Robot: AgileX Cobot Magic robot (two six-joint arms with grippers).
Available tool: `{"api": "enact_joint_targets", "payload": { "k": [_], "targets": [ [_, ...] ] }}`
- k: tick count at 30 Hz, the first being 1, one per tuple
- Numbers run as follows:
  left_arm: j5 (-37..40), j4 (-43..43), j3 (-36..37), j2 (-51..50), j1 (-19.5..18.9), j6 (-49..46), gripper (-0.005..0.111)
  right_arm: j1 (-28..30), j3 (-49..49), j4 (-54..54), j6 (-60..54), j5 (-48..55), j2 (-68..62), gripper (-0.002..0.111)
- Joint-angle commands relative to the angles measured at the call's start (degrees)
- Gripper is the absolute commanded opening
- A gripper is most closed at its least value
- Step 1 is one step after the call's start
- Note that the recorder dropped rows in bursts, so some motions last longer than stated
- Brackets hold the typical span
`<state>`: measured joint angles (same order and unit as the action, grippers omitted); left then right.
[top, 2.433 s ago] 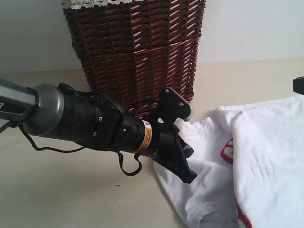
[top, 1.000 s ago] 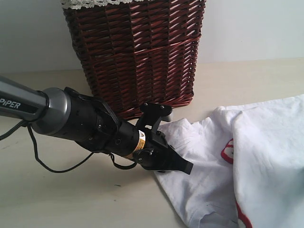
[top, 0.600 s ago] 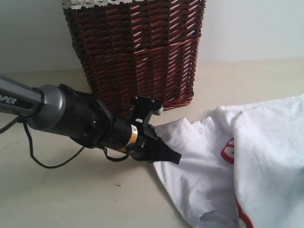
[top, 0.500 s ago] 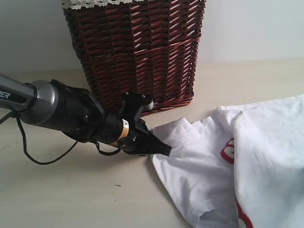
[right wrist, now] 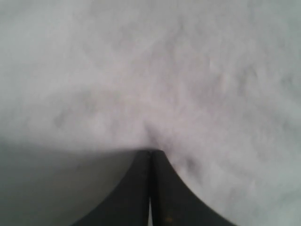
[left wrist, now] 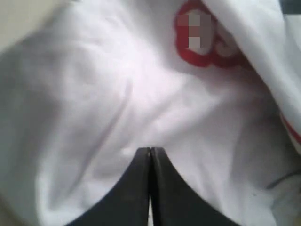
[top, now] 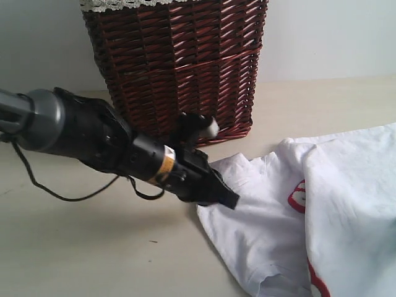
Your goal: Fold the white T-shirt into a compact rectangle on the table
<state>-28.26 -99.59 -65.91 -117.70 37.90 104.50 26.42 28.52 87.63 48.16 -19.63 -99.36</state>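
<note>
The white T-shirt point(top: 272, 210) lies crumpled on the right half of the table point(top: 93, 247), with its right part folded over the rest and a red outlined patch point(top: 297, 198) showing at the fold. My left gripper point(top: 232, 201) is shut, and its tips are moving just above the shirt's left part. From the left wrist, the shut tips point(left wrist: 150, 149) sit over white cloth point(left wrist: 141, 84) below the red patch point(left wrist: 197, 47), with nothing between them. My right gripper point(right wrist: 150, 151) is shut, and the white fabric point(right wrist: 188, 70) puckers at its tips. It is out of the exterior view.
A tall dark red-brown wicker basket point(top: 179, 68) stands at the back, just behind my left arm point(top: 80, 133). A black cable point(top: 74, 195) hangs from that arm down to the table. Bare beige tabletop lies to the left of and in front of the shirt.
My left gripper drew back to the left off the shirt, then came a little to the right again over its left part. It stayed shut throughout. The shirt barely shifted.
</note>
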Motion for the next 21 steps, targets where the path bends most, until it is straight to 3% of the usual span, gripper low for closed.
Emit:
{"api": "enact_joint_targets", "payload": {
  "k": [1,9,14,21],
  "targets": [
    [-3.04,-0.35,-2.74,-4.74,4.62,0.73,0.0,0.22,-0.14,0.27,-0.52,2.16,-0.51,0.0],
    [-2.1,-0.35,-3.37,-7.61,5.23,13.9,0.0,0.22,-0.14,0.27,-0.52,2.16,-0.51,0.0],
    [-2.1,-0.35,-3.37,-7.61,4.36,16.17,0.0,0.22,-0.14,0.27,-0.52,2.16,-0.51,0.0],
    [-1.19,-0.35,0.39,-7.61,-1.37,17.31,0.0,0.22,-0.14,0.73,-0.52,2.2,-0.51,0.0]
  ]
}}
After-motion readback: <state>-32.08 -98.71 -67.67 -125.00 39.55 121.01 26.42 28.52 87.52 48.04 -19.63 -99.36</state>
